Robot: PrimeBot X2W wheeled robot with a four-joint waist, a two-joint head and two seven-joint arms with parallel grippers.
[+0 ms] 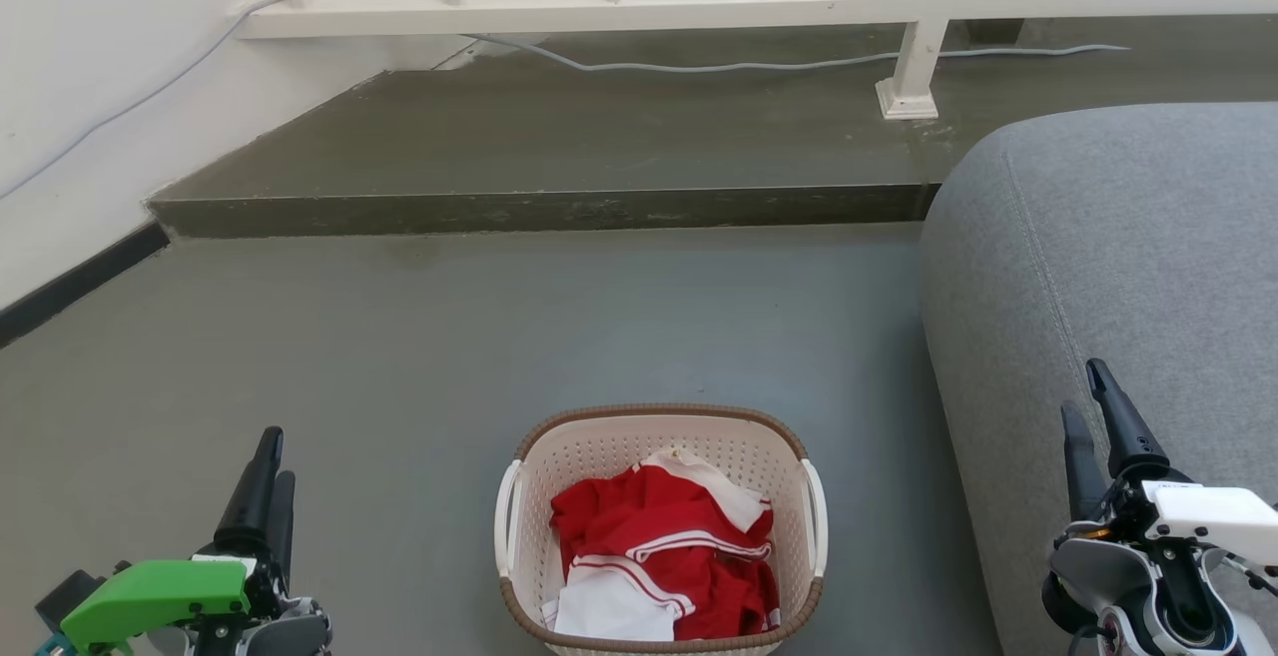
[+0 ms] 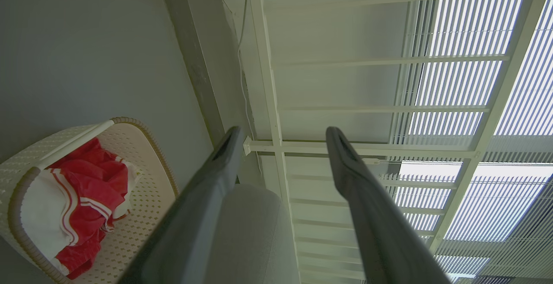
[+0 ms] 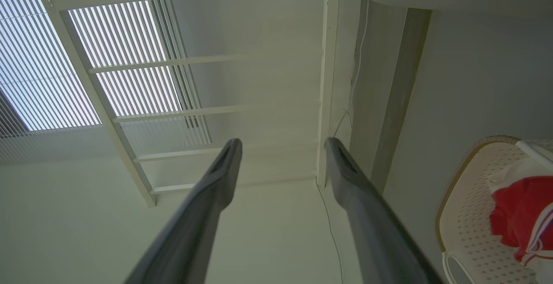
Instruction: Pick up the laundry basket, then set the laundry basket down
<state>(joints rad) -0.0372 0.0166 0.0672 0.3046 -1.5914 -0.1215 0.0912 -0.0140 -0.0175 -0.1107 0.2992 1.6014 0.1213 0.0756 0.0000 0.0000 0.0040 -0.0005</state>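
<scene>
Cream perforated plastic laundry basket (image 1: 599, 451), brown woven-look rim, sits on the grey floor (image 1: 499, 336) (red-and-white clothes (image 1: 659, 536) inside); left gripper (image 1: 277, 461) and right gripper (image 1: 1083, 391) flank it, fingers apart, apparently staged for a two-sided lift.

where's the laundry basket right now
In the head view the laundry basket sits on the grey floor at bottom centre, left of the grey sofa.

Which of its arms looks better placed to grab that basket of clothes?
Left, by a little. The left claw has just floor between it and the laundry basket, while the right claw hangs by the grey sofa. Both are open; two handles probably need both.
</scene>
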